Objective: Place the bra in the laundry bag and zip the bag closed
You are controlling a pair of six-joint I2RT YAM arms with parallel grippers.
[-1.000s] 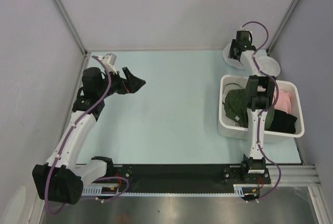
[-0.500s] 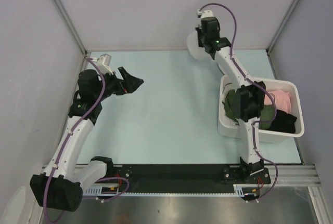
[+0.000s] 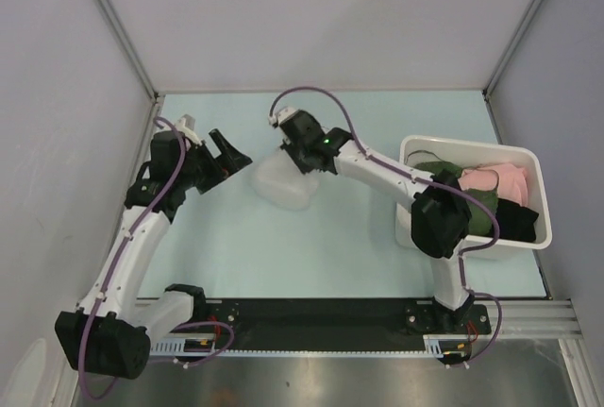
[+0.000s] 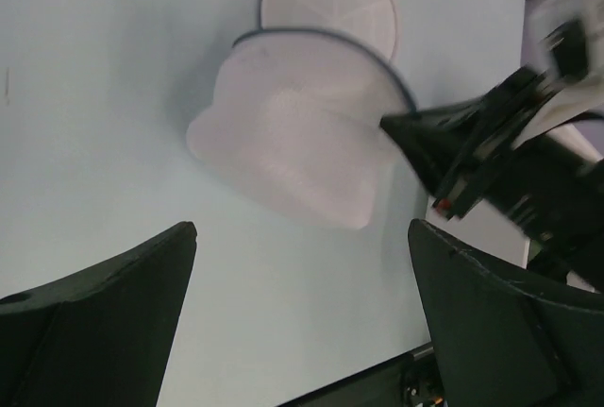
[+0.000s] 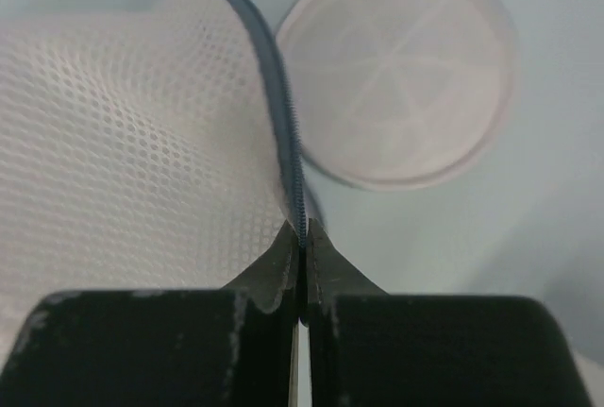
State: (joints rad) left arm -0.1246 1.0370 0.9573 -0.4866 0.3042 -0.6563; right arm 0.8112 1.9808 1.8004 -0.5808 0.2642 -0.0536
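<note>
Swung in from the far right, right gripper [image 5: 302,237] holds laundry bag [image 3: 283,183] mid-table.
Its jaws pinch the zipper rim; left gripper [image 3: 234,150] gapes wide just left of it; bra [image 3: 483,211] lies in the bin [image 3: 472,143] at right.

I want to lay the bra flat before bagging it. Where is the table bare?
Bare table lies between the laundry bag, the white bin and the black base rail, and along the back wall. Crowded: the gap between the left tool and the bag, and the bin itself.
</note>
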